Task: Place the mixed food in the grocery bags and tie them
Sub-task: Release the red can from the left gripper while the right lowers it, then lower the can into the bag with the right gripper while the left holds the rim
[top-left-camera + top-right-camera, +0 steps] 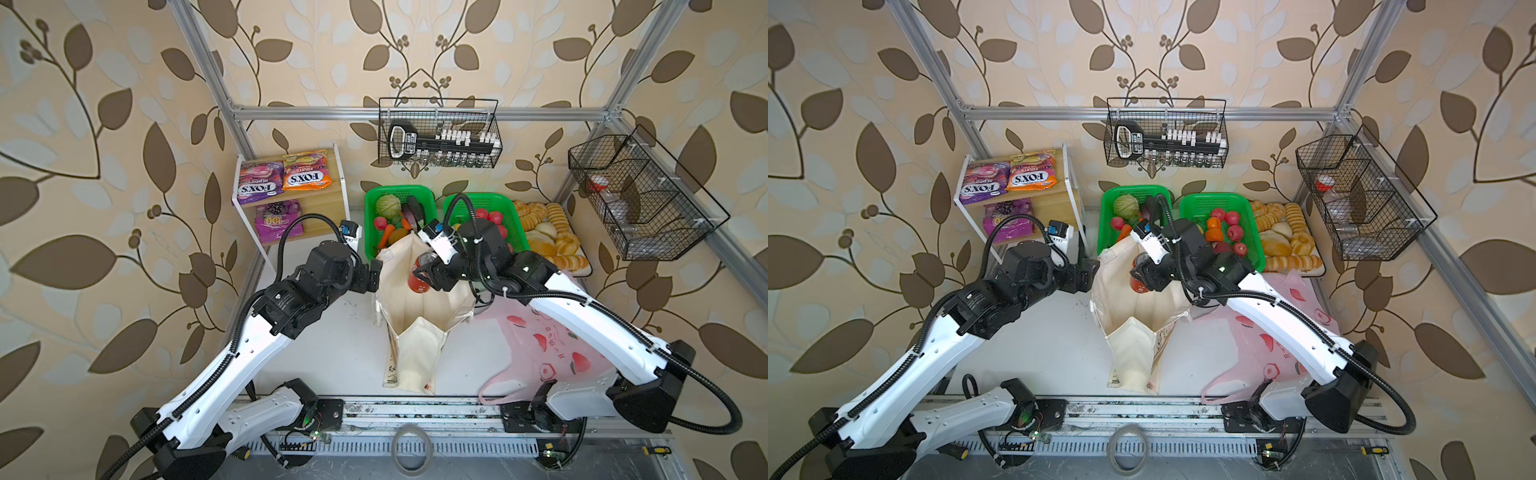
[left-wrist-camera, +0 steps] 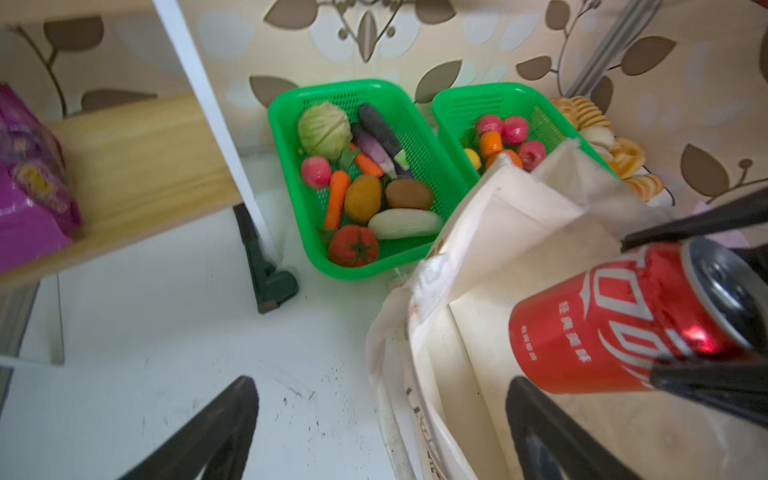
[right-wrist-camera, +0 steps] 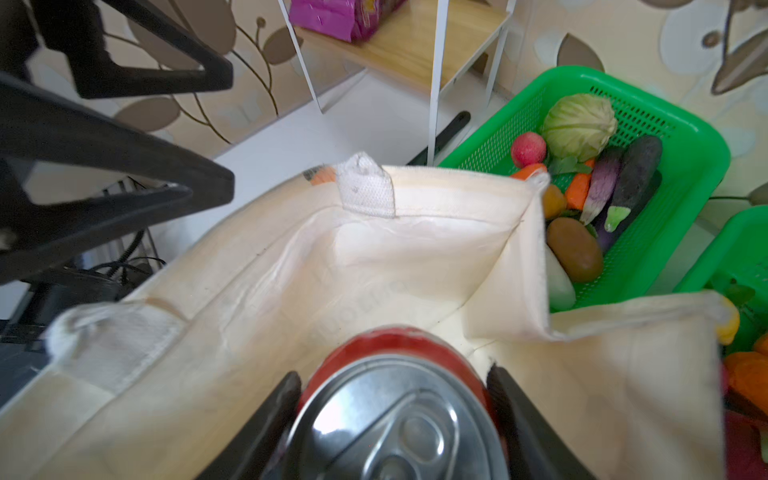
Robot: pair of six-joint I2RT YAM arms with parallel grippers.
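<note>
Leaf-patterned beige wallpaper surrounds a white tabletop inside an aluminium frame.

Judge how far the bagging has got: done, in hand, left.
Done: nothing visibly bagged; the cream tote looks empty inside. In hand: the right gripper holds the red soda can at its mouth, the left gripper open beside its rim. Left: orange FOX'S packet, purple "100" packet, cabbage, two potatoes, tomato, the pink bag, all tying.
</note>
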